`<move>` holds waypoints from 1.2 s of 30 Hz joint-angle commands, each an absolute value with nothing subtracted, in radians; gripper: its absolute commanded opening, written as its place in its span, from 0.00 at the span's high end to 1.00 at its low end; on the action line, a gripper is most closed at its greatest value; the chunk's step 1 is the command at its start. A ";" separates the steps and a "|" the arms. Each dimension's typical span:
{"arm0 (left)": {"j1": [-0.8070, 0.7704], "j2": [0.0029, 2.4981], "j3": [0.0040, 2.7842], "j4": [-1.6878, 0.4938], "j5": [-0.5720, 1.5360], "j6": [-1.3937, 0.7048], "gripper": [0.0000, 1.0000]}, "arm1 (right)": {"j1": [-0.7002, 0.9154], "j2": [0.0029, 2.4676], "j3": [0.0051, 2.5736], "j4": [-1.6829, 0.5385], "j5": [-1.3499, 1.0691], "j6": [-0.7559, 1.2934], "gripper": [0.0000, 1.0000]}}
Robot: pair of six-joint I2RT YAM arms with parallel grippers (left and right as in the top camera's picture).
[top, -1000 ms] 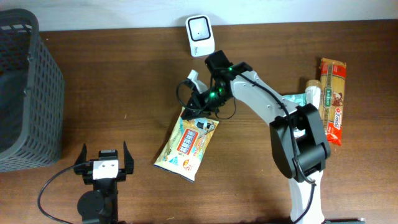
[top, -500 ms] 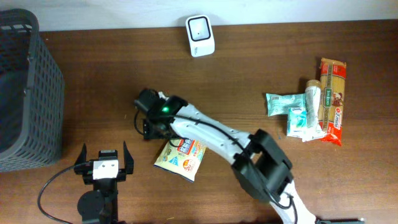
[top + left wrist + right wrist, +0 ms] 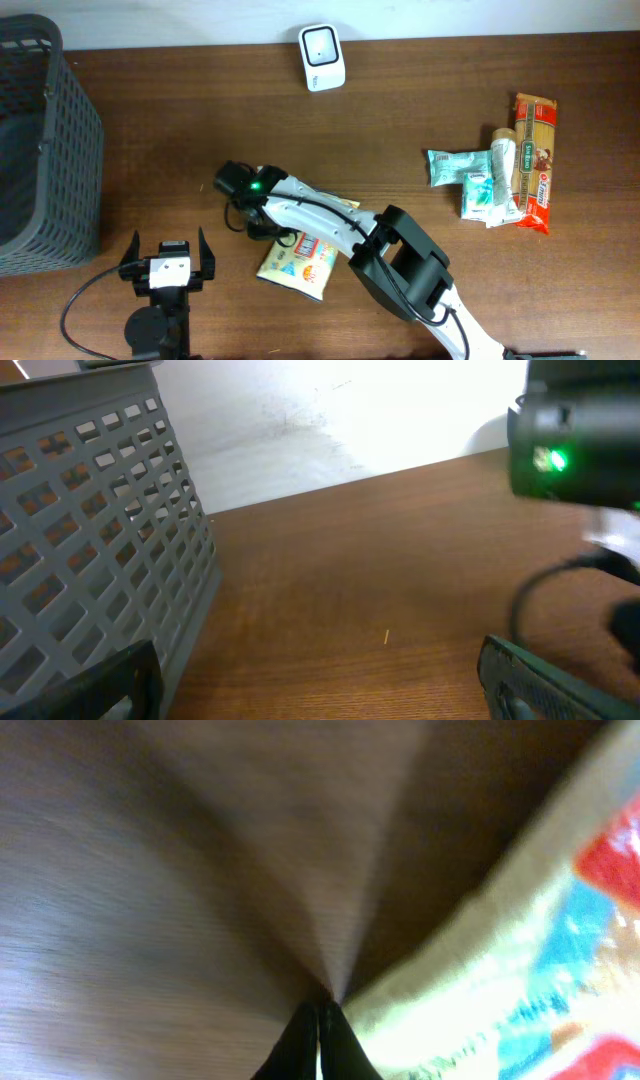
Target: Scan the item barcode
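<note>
A yellow snack packet (image 3: 302, 258) lies flat on the brown table, front of centre. The white barcode scanner (image 3: 322, 57) stands at the back edge. My right gripper (image 3: 260, 230) reaches far left, and its shut fingertips rest at the packet's upper-left edge. In the right wrist view the black fingertips (image 3: 320, 1025) press together on the wood, with the packet's pale edge (image 3: 480, 980) just to their right and nothing clearly between them. My left gripper (image 3: 168, 262) sits open near the front left, its fingers (image 3: 545, 680) wide apart over bare table.
A grey mesh basket (image 3: 45, 150) stands at the far left, close to the left gripper in its wrist view (image 3: 100, 540). At the right are a pasta pack (image 3: 533, 160), green-white packets (image 3: 460, 165) and a tube (image 3: 502, 160). The right arm (image 3: 330, 225) crosses the table's middle.
The right arm has swung from beside the scanner to the packet's left side. The packet has slid slightly toward the front edge. The left gripper has stayed still.
</note>
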State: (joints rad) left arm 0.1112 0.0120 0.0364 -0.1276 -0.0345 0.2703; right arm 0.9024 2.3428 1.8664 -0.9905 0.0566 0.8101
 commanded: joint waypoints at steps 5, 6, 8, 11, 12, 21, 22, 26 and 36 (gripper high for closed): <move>0.116 0.008 0.032 -0.128 -0.038 0.286 0.01 | 0.766 2.373 2.260 -1.352 0.024 0.573 0.91; 0.116 0.008 0.032 -0.128 -0.038 0.286 0.01 | 0.724 2.373 2.307 -1.446 -0.002 0.572 0.72; 0.116 0.008 0.032 -0.128 -0.038 0.286 0.01 | 0.622 2.376 2.299 -1.566 -0.070 0.457 0.47; 0.116 0.008 0.032 -0.128 -0.038 0.286 0.01 | 0.521 2.376 2.200 -1.565 -0.260 0.194 0.32; 0.116 0.008 0.032 -0.128 -0.038 0.286 0.01 | 0.488 2.376 2.126 -1.559 -0.316 0.191 0.31; 0.116 0.008 0.032 -0.128 -0.038 0.286 0.01 | 0.586 2.376 1.804 -1.343 -0.317 0.539 0.27; 0.116 0.008 0.032 -0.128 -0.038 0.286 0.01 | 0.599 2.376 1.775 -1.299 -0.317 0.574 0.27; 0.116 0.008 0.032 -0.128 -0.038 0.286 0.01 | 0.618 2.376 1.715 -1.201 -0.299 0.611 0.84; 0.116 0.008 0.032 -0.128 -0.038 0.286 0.01 | 0.613 1.967 1.855 -1.304 0.331 0.502 0.96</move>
State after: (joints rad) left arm 0.1112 0.0120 0.0364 -0.1276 -0.0345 0.2703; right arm 0.5983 2.0987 1.8069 -1.2667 -0.0074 0.5110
